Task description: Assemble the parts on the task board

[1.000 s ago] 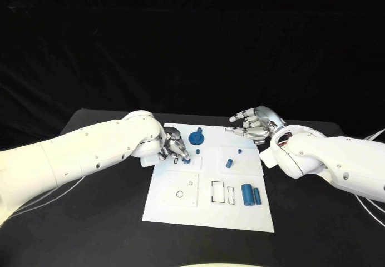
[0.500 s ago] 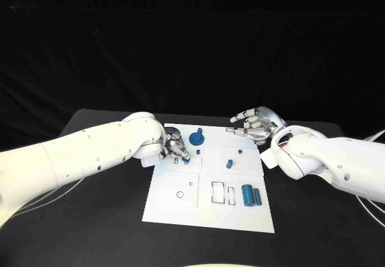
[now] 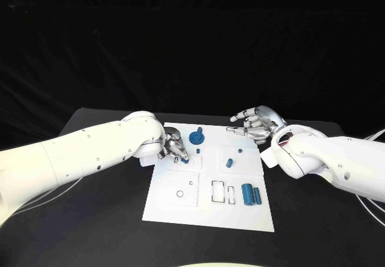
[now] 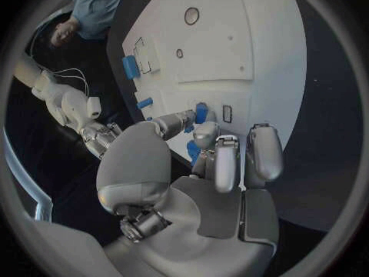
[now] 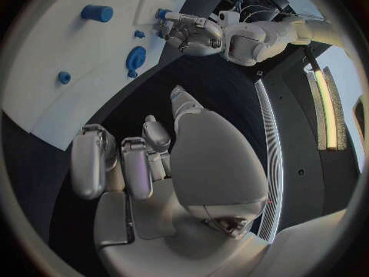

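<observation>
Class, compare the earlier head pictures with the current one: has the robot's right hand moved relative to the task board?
No. The right hand hovers at the same spot beyond the far right corner of the task board, fingers apart and holding nothing.

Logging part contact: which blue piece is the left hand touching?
The small blue piece at the left hand's fingertips, near the board's upper left; the other blue pieces lie untouched.

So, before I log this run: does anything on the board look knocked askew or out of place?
Nothing stands out. The task board lies flat, the loose blue parts rest on it, and the left hand works a small part.
</observation>
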`<state>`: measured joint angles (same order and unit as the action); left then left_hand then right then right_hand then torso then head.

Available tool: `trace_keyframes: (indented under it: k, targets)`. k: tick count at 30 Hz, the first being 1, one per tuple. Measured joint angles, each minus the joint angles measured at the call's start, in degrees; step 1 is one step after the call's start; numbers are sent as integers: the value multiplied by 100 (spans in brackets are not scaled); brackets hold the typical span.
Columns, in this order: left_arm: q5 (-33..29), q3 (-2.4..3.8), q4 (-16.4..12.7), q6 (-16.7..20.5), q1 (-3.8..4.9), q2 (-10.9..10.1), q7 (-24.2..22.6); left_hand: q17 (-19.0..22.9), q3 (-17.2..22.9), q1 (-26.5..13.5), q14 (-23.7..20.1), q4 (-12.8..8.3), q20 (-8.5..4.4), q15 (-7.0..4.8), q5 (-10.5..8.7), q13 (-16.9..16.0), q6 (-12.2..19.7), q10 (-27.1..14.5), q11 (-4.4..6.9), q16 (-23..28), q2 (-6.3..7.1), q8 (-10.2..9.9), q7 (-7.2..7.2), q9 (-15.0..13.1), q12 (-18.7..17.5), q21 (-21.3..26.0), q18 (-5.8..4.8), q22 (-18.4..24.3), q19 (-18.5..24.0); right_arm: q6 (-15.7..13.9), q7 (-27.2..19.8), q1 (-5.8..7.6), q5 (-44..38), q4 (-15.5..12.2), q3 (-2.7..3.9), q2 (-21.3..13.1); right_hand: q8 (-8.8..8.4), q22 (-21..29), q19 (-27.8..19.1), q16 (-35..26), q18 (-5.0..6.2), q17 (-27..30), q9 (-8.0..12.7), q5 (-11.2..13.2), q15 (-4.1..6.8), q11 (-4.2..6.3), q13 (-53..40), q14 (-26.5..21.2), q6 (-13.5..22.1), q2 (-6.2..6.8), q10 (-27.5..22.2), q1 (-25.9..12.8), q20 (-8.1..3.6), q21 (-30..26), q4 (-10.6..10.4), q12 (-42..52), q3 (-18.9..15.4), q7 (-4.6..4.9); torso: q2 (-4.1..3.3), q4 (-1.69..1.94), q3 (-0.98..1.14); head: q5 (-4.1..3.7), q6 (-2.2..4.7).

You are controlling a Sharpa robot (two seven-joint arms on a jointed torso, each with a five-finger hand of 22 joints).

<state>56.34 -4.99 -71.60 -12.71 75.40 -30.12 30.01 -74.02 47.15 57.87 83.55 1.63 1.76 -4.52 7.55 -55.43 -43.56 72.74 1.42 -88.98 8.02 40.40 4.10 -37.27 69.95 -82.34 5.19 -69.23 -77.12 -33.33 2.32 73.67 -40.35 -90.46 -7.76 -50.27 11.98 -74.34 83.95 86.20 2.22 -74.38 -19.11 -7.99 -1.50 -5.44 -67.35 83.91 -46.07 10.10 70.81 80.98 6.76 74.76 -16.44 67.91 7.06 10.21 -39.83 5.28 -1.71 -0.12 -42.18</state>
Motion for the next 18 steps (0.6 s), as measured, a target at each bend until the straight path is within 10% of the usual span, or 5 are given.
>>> trace_keyframes:
  k: [18]
  targets:
    - [60, -5, 46, -90, 3, 21, 11, 0, 0, -69, 1, 0, -1, -1, 0, -14, -48, 102, 21, 0, -24, 0, -12, 0, 17, -42, 0, -40, 1, 6, -3, -1, 0, 2, 0, -1, 0, 0, 0, 0, 0, 0, -1, 0, 0, 0, 0, 0, 0, 0, 0, 0, 0, 0, 0, 0, 0, 0, 0, -1, -3, -3, -12]
